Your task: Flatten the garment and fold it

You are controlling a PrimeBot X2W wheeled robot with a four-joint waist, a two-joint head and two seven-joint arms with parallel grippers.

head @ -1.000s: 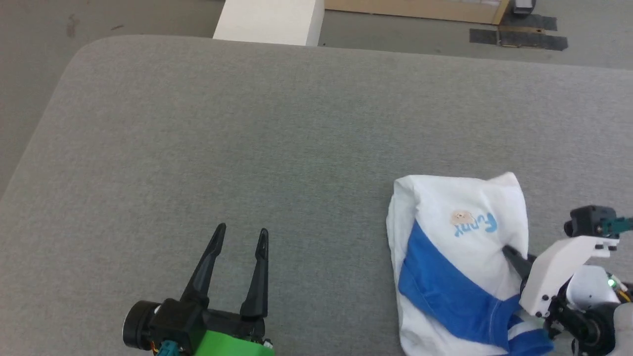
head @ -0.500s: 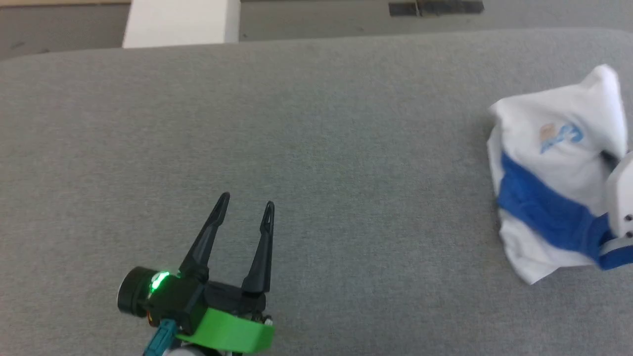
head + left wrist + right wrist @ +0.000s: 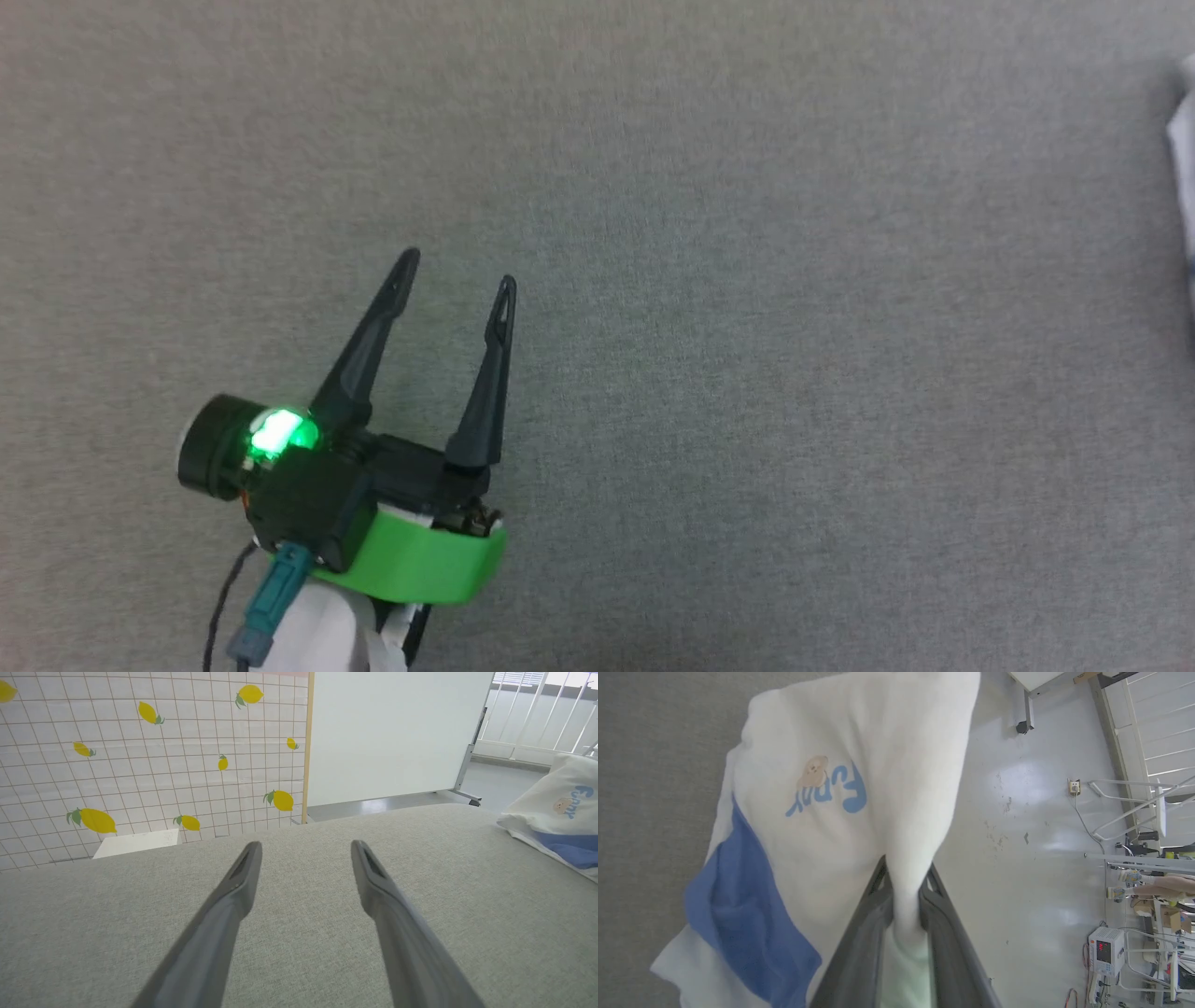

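The right gripper (image 3: 903, 877) is clamped on a bunched fold of the garment (image 3: 822, 812), its two dark fingers pinching white cloth that rises between them toward 12 o'clock in the right wrist view. From the pinch the shirt spreads toward 10 o'clock: a white body with a small printed animal and blue lettering, and a blue band running down toward 8 o'clock (how much of it is lifted off the surface cannot be told). The grey padded surface (image 3: 654, 765) shows beside the cloth at 9 o'clock and the glossy floor (image 3: 1017, 812) at 3 o'clock. The left gripper (image 3: 457, 271) has its fingers spread wide apart, just left of centre in the head view, over the grey surface. In the left wrist view the garment sits at 3 o'clock, well apart from those fingers, with a lemon-patterned wall (image 3: 140, 765) at 10 o'clock and a white board (image 3: 392, 732) at 1 o'clock.
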